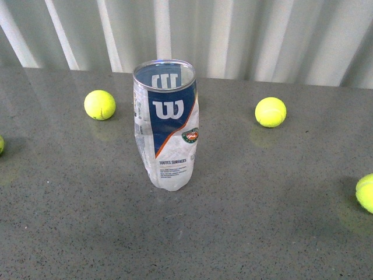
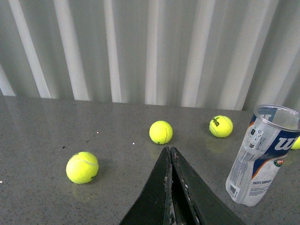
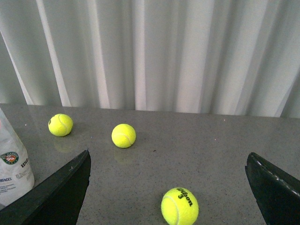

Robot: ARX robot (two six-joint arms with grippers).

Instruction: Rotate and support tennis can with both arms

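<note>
Tennis can [image 1: 166, 125], clear dented plastic tube with navy W label, stands upright mid-bench, open rim up, long axis vertical | grey speckled bench [image 1: 262, 221] | left claw [image 2: 170, 154] pressed together, can just beside it | right claw [image 3: 166, 187] spread wide, can beyond one finger | fuzzy yellow-green balls [image 1: 99, 104] scattered, apart from can

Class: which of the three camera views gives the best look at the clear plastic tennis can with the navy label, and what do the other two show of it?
The front view: the clear plastic tennis can with the navy label stands upright, whole and centred, open rim and logo visible. The left wrist view shows it near the picture's edge, slightly cropped. The right wrist view catches only a sliver of its lower label.
</note>
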